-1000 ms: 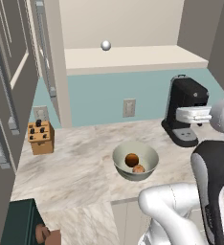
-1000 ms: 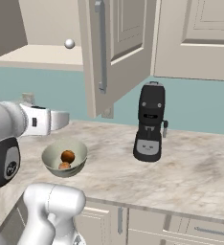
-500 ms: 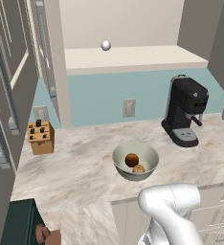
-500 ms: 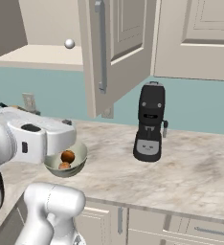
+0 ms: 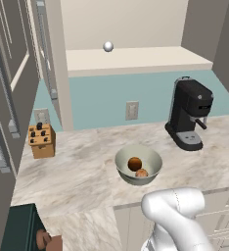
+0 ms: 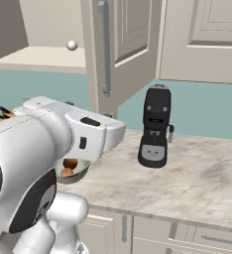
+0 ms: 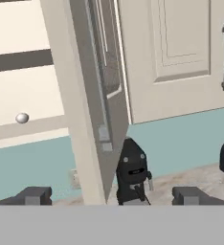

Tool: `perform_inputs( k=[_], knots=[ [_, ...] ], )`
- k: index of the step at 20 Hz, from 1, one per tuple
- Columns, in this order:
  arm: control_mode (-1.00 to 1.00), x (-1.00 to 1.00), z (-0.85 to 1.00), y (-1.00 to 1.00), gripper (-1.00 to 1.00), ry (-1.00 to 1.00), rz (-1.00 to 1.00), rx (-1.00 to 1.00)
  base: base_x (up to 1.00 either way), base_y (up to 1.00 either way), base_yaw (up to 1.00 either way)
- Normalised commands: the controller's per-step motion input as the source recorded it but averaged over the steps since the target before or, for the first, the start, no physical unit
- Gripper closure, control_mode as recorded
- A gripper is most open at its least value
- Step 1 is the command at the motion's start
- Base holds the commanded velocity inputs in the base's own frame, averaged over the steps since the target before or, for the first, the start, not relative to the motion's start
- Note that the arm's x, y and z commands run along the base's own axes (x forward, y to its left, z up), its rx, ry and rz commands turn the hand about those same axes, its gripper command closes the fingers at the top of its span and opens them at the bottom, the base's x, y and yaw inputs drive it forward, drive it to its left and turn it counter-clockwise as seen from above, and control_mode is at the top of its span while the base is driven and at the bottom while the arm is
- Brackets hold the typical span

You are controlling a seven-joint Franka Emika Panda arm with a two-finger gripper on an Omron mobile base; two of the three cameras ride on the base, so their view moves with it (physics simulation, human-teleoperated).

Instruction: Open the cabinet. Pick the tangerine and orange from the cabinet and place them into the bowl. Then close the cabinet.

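Cabinet point(image 6: 123, 54) door stands swung open; the bowl point(image 5: 138, 164) on the counter point(image 5: 82, 171) holds two orange fruits, probably both. Gripper point(image 7: 111, 195) gapes wide, holding nothing.

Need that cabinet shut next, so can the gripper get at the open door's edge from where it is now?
Probably yes: the open gripper faces the cabinet door edge-on, nothing between; the coffee machine stands behind, below.
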Motion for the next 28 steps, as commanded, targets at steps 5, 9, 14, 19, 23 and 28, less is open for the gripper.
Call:
perform_inputs(
  k=[5, 9, 14, 19, 23, 28],
  knots=[
    [-1.0, 0.41, -0.07, -0.58, -1.0, 0.02, 0.24, 0.07, 0.0, 0.0, 0.0],
    [-1.0, 0.42, -0.26, -0.53, -1.0, 0.0, 0.25, 0.02, 0.0, 0.0, 0.0],
    [-1.0, 0.57, -0.4, -0.37, -1.0, 0.0, 0.23, 0.06, 0.0, 0.0, 0.0],
    [-1.0, 0.87, -0.25, -0.05, -1.0, -0.02, 0.17, 0.14, 0.0, 0.0, 0.0],
    [-1.0, 0.77, 0.01, 0.18, -1.0, 0.0, 0.05, 0.18, 0.0, 0.0, 0.0],
    [-1.0, 0.4, 0.0, 0.63, -1.0, -0.05, 0.0, 0.04, 0.0, 0.0, 0.0]
  ],
)
